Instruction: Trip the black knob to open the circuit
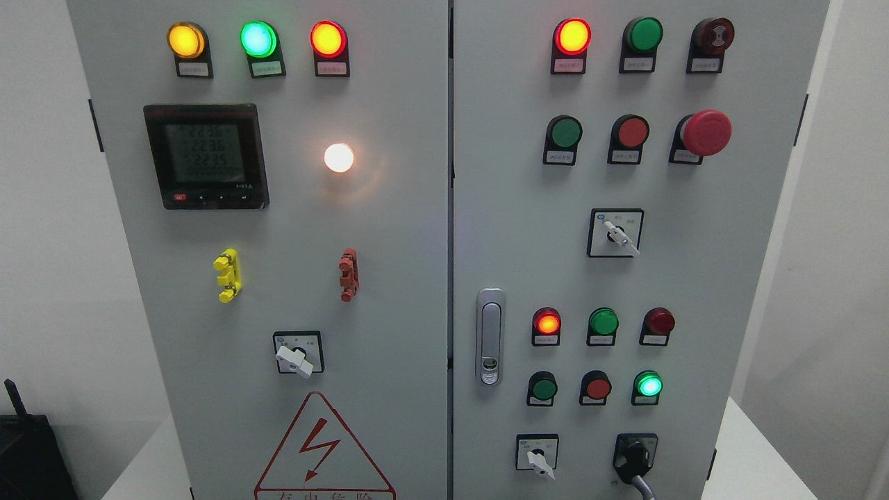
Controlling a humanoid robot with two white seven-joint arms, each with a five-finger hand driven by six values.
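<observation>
On the grey cabinet, low right, sits the black knob; neither hand shows.

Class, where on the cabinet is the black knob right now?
In the head view, the black knob sits at the right door's bottom, right of a white selector switch, below a lit green lamp.

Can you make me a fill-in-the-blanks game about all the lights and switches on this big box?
The black knob sits at the bottom of the ____ door.
The mushroom-shaped emergency stop button is ____.
The lit lamp beside the digital meter glows ____.
The warning triangle shows a lightning ____.

Missing words: right, red, white, bolt
</observation>
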